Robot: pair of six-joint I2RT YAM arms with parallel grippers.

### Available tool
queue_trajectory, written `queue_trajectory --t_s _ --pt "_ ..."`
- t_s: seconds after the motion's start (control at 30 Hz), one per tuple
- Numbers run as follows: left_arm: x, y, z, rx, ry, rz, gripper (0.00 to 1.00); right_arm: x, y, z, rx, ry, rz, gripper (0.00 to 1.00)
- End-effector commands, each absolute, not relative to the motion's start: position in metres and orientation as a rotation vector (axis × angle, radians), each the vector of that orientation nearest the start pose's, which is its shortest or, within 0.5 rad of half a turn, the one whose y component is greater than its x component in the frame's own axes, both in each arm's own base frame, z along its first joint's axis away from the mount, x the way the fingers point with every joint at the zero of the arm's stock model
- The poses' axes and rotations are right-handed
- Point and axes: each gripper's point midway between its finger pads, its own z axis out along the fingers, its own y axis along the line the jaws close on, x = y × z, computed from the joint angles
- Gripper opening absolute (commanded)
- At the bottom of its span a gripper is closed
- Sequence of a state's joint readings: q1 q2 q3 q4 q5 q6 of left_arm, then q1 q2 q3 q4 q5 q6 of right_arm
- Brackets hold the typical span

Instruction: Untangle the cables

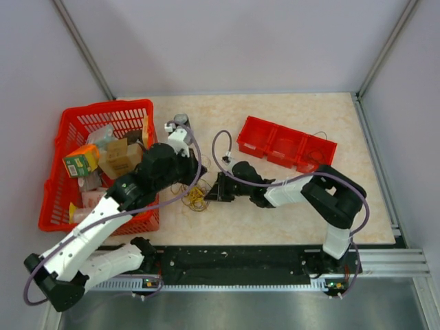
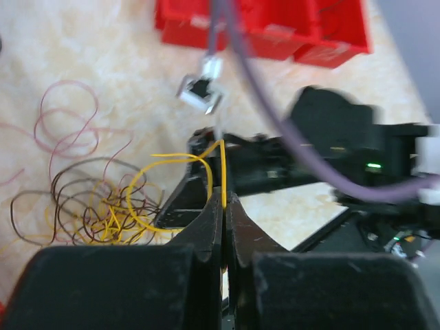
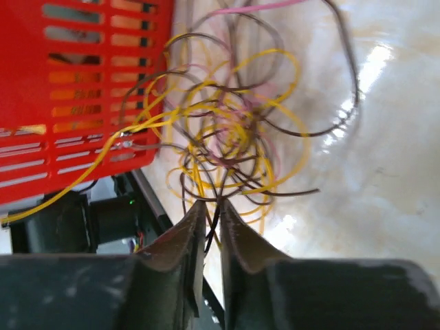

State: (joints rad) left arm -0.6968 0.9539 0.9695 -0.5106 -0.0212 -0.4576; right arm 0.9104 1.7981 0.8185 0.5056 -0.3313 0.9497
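Readable text: none in any of the three views.
Green-and-orange printed carton (image 1: 81, 161), in the red plastic lattice basket (image 1: 103, 108): print on its faces, too small to read.
Brown cardboard box (image 1: 117, 162) beside the carton: surface marks blurred, illegible.
Wrist views: blurred, no lettering made out.

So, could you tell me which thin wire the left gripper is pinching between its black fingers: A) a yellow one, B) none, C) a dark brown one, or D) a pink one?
A: in the left wrist view the left gripper is shut on a thin yellow wire that stands up from between its fingertips.
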Motion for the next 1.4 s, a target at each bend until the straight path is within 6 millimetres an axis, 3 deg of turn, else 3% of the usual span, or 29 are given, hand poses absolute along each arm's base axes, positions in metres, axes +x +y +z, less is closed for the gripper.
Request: queue_trajectory --t_s 0.0,0.07,0.13,0.17,0.23,0.33,0.43,0.6,0.67,0.73,0.83,0.97,1.03,1.13,1.2,1.23,1.3,1.33,1.37 --pt "0.200 -0.210 0.360 0.366 1.815 -0.858 0.00 0.232 0.410 0.058 -0.102 2.375 1.313 0.06" --pt "0.184 -0.200 0.418 0.396 1.660 -0.891 0.00 0.233 0.388 0.040 -0.048 2.425 1.202 0.00" --pt "0.162 -0.185 0.479 0.414 1.498 -0.919 0.00 0.233 0.362 0.037 -0.006 2.432 1.107 0.00" --pt "0.157 -0.181 0.494 0.410 1.459 -0.927 0.00 0.231 0.353 0.034 -0.018 2.440 1.077 0.01" --pt "0.152 -0.174 0.514 0.369 1.413 -0.945 0.00 0.229 0.339 0.048 -0.057 2.410 1.042 0.12" --pt "0.162 -0.162 0.524 0.210 1.422 -0.944 0.00 0.229 0.324 0.063 -0.154 2.380 0.950 0.15" --pt "0.156 -0.157 0.548 0.171 1.344 -0.990 0.00 0.237 0.315 0.067 -0.197 2.379 0.879 0.18" --pt "0.137 -0.157 0.605 0.204 1.184 -1.079 0.00 0.244 0.310 0.081 -0.281 2.349 0.844 0.56" --pt "0.145 -0.159 0.610 0.183 1.227 -1.071 0.00 0.242 0.316 0.110 -0.429 2.250 0.878 0.67" --pt "0.146 -0.163 0.608 0.180 1.265 -1.083 0.00 0.233 0.331 0.163 -0.595 2.078 0.900 0.76" --pt "0.148 -0.170 0.603 0.186 1.275 -1.118 0.00 0.195 0.369 0.234 -0.851 1.785 1.038 0.85" --pt "0.148 -0.168 0.606 0.165 1.266 -1.119 0.00 0.171 0.397 0.280 -0.887 1.526 1.280 0.86" --pt "0.145 -0.165 0.610 0.163 1.250 -1.124 0.00 0.167 0.413 0.287 -0.885 1.472 1.300 0.86" --pt "0.141 -0.162 0.616 0.161 1.230 -1.127 0.00 0.160 0.441 0.293 -0.903 1.426 1.332 0.83" --pt "0.140 -0.160 0.618 0.162 1.229 -1.123 0.00 0.161 0.456 0.298 -0.865 1.435 1.316 0.76" --pt "0.140 -0.160 0.617 0.165 1.232 -1.120 0.00 0.165 0.460 0.299 -0.843 1.455 1.290 0.66" --pt "0.140 -0.158 0.612 0.169 1.244 -1.101 0.00 0.173 0.459 0.308 -0.799 1.459 1.268 0.32" --pt "0.141 -0.157 0.609 0.166 1.249 -1.088 0.00 0.177 0.454 0.318 -0.749 1.459 1.254 0.13" --pt "0.144 -0.156 0.603 0.162 1.263 -1.069 0.00 0.178 0.446 0.334 -0.718 1.435 1.245 0.04"
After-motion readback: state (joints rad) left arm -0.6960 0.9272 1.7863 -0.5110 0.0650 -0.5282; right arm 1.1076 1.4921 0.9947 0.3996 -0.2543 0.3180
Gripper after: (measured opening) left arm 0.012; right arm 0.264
